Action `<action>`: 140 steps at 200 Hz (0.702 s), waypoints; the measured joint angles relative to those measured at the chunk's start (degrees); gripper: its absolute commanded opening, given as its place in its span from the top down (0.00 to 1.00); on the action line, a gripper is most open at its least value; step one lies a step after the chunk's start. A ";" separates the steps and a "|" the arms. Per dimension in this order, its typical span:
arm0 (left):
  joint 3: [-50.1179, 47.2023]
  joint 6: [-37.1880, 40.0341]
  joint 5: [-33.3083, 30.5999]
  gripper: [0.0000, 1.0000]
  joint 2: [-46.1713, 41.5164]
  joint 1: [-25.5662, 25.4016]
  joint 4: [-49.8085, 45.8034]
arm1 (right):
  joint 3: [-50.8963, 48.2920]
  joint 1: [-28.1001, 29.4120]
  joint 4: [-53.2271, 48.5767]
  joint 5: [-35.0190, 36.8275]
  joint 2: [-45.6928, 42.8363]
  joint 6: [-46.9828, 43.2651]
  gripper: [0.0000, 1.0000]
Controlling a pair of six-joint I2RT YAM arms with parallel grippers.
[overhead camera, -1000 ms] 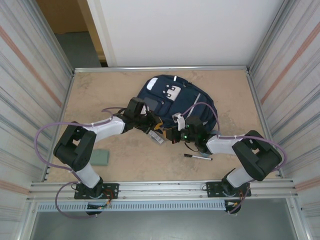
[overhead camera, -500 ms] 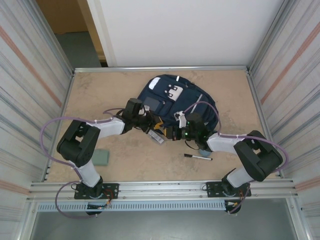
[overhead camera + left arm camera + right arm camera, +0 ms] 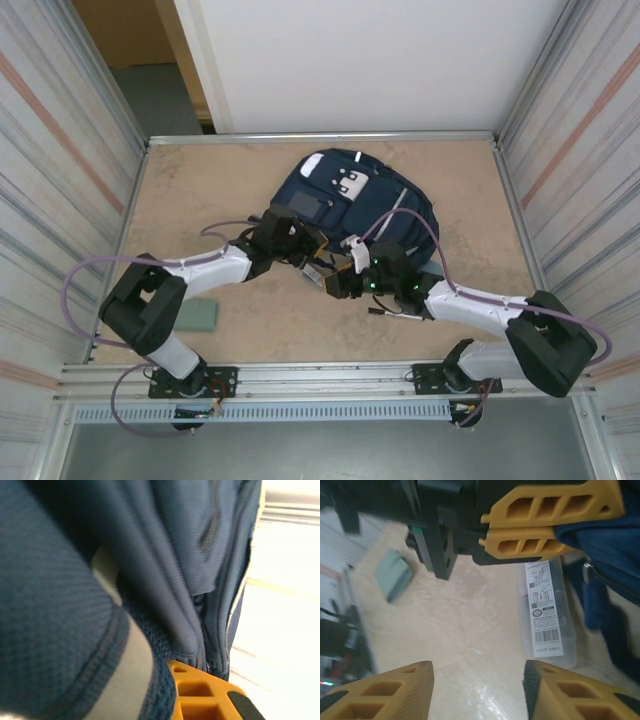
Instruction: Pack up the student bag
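Packing is under way. The student bag lies flat in the middle of the worktop, toward the far edge. It is soft navy woven cloth, slumped, with white patches and thin pale stripes.

My left gripper is clamped on the bag's near rim, its yellow ribbed fingers pressed together on a fold of blue fabric with mesh lining behind it. I read that as holding the mouth up for loading, though I can't see how wide the mouth gapes.

My right gripper hovers low over bare worktop just on the near side of that pinch, jaws apart and nothing between them.

Right below the pinch, at the bag's near edge, lies the clear case. It is long, rigid, see-through plastic with a white barcode label on top, and it looks like the next item in. I'd want my jaws square across its narrow width, since smooth plastic slips. Then I'd feed it under the lifted cloth without catching the zip.

Three more items wait:
- A thin black pen lies by my right forearm toward the near edge.
- A flat, matte grey-green block sits toward the near-left corner.
- A blue-grey item lies partly hidden under my right arm, by the bag's near-right edge.
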 measured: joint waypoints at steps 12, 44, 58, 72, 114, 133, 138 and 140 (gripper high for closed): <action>1.22 0.59 -2.16 0.98 -1.44 -0.57 -2.51 | -0.74 1.20 0.31 3.93 -0.87 -3.37 0.47; 2.49 2.32 -9.05 1.00 -4.48 -2.10 -6.14 | -7.69 1.86 6.19 15.47 -1.53 -13.97 0.47; 2.49 1.53 -11.87 1.00 -4.96 -3.21 -7.39 | -9.29 2.89 7.26 19.91 -1.46 -17.05 0.47; 2.47 0.55 -13.81 1.00 -4.96 -4.17 -7.98 | -9.49 3.72 10.67 23.34 -0.57 -19.71 0.47; 2.43 -3.50 -18.23 1.00 -4.96 -6.32 -7.93 | -12.83 7.61 32.89 28.20 8.70 -31.67 0.49; 2.43 -4.96 -19.17 1.00 -4.96 -6.99 -7.96 | -13.38 8.76 41.66 29.75 16.20 -36.06 0.51; 2.43 -5.38 -19.41 1.00 -4.96 -7.19 -7.98 | -13.38 8.81 43.93 30.25 17.99 -36.59 0.51; 2.43 -5.46 -19.50 1.00 -4.96 -7.23 -7.98 | -13.35 8.83 44.87 30.56 18.75 -36.92 0.52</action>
